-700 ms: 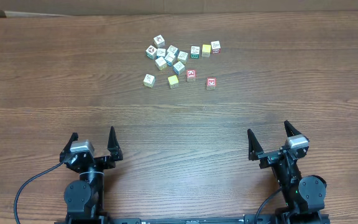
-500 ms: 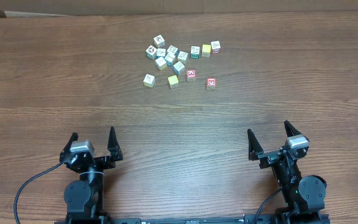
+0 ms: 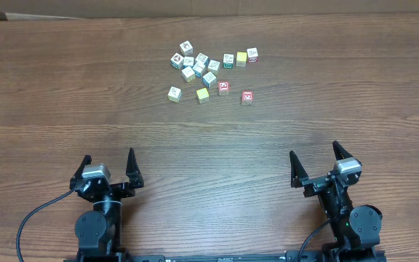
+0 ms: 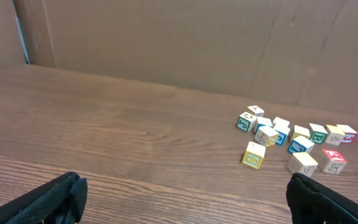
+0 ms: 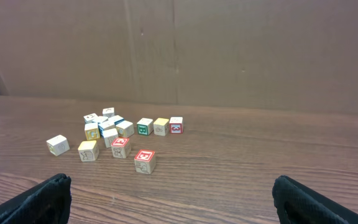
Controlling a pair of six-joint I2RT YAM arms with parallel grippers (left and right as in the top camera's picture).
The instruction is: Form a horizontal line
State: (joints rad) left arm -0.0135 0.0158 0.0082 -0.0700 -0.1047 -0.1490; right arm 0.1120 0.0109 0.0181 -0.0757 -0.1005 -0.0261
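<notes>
Four small wooden cubes lie in a loose, uneven row at the far middle of the table: a cream one [image 3: 174,93], a pale yellow one [image 3: 203,94], a red-faced one [image 3: 223,88] and a whitish one with red trim [image 3: 247,97]. The red-faced cube sits slightly farther back than the others. The same four show in the right wrist view, from the cream cube [image 5: 58,144] to the red-trimmed cube [image 5: 145,161]. My left gripper [image 3: 108,159] and right gripper [image 3: 314,154] are open and empty near the front edge, far from the cubes.
A loose cluster of similar cubes [image 3: 198,64] with blue, green and red marks lies just behind the four, trailing right to a red-marked cube [image 3: 252,54]. A brown cardboard wall [image 5: 229,50] stands behind the table's far edge.
</notes>
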